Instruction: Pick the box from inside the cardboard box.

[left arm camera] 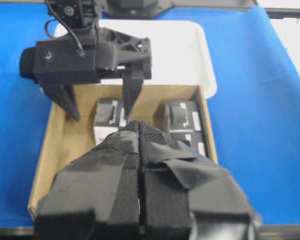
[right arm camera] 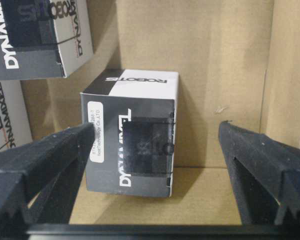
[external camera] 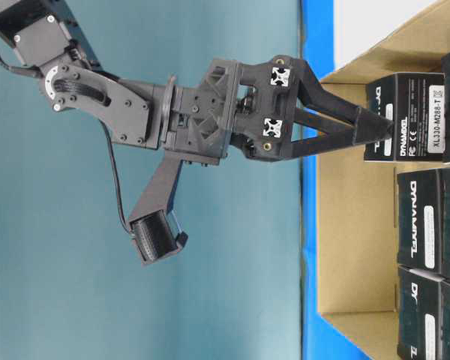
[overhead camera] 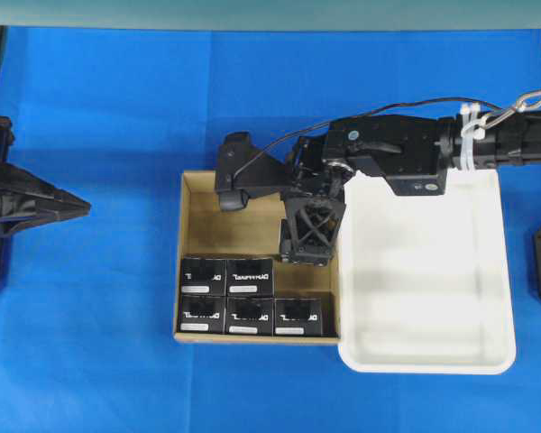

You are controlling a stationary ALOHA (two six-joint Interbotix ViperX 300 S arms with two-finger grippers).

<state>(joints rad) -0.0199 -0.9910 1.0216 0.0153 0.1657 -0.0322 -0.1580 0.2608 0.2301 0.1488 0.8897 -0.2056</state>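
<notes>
Small black box with white lettering and a white label strip: upright on the floor of the cardboard box, in the right-hand part of that carton as seen from overhead, near the wall that borders the white tray. Apart from the other black boxes and partly hidden from above by the arm over it.

Right gripper: lowered into the carton, jaws spread wide and released, one finger on each side of the small box. Nearer to the label side of the box in the wrist view, with a clear gap on the other side; contact on the label side not discernible. Nothing grasped.

Five further black boxes: packed in two rows along the carton's near wall in the overhead view, three in the row against the wall and two in the row behind it, touching side by side.

Cardboard box: plain brown, open-topped, with upright walls, set on the blue cloth and just beside the white tray.

Left gripper: parked well to the left of the carton, aimed toward it, tape-wrapped fingers pressed together and clenched on nothing.
</notes>
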